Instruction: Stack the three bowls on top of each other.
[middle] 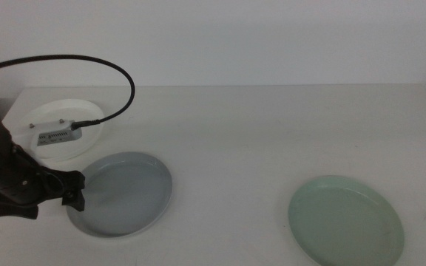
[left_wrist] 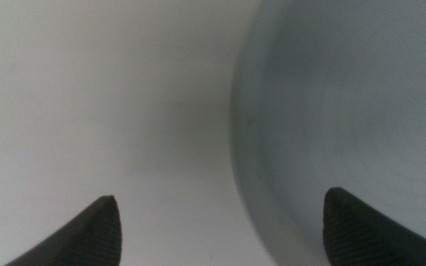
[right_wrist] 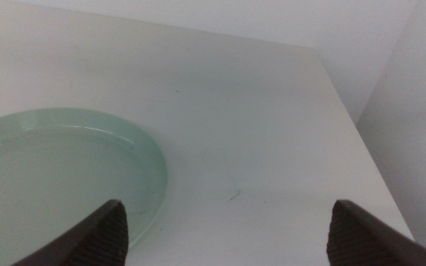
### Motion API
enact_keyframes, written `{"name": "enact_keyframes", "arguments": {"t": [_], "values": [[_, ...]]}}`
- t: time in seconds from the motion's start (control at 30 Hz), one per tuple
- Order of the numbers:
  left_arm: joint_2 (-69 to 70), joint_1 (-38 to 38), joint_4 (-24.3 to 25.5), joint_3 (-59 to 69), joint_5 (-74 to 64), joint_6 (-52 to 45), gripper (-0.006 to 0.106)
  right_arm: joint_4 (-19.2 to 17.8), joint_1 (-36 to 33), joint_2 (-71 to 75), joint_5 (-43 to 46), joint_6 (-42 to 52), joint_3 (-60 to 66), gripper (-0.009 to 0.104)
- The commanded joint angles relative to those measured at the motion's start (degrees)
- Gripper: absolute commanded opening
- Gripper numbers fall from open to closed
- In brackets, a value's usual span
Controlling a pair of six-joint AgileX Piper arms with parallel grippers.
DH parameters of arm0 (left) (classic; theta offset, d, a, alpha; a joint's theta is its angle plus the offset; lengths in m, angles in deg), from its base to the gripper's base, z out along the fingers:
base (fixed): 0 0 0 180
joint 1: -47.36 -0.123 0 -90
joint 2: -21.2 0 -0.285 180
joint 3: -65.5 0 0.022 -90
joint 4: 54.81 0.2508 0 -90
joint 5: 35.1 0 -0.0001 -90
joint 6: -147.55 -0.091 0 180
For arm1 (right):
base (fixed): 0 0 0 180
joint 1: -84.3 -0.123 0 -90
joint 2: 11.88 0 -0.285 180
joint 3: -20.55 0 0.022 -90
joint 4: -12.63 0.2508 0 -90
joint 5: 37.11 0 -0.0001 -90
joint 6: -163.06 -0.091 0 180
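Three bowls lie unstacked on the white surface (middle: 272,125). The white bowl (middle: 87,118) sits at the far left, partly hidden by the left arm's camera housing and cable. The blue-grey bowl (middle: 124,192) lies just in front of it, its far rim very near or perhaps touching the white one; the view does not settle this. The mint-green bowl (middle: 346,220) lies well apart, at the near right.

The left gripper (middle: 71,193) is low at the blue-grey bowl's left rim. In the left wrist view its jaws stand apart and straddle that rim (left_wrist: 246,148): one tip over the bare surface outside, the other over the bowl's interior. The rim thus lies between the jaws and runs across their closing line, which suits a pinch on the edge.

The right gripper (right_wrist: 228,233) waits beside the mint-green bowl (right_wrist: 58,177), jaws likewise apart and holding nothing; it is not seen in the middle view.
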Motion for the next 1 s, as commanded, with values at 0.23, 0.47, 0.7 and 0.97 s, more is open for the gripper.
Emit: {"name": "enact_keyframes", "arguments": {"t": [0.23,0.47,0.7,0.97], "values": [[-2.61,0.12,-1.48,-1.68,4.09,-2.24,0.105,-0.61,0.42,1.48,4.68,0.65,-0.32,0.094],[-3.57,0.12,-1.83,-1.68,4.53,-2.16,0.079,-0.61,0.42,1.48,4.68,0.65,-0.32,0.094],[-3.57,0.12,-5.02,-1.68,4.97,-2.16,0.030,-0.61,0.42,1.48,4.68,0.65,-0.32,0.094],[-2.09,0.16,-6.48,-1.68,3.44,-2.05,0.000,-0.61,0.42,1.48,4.68,0.65,-0.32,0.094]]}}
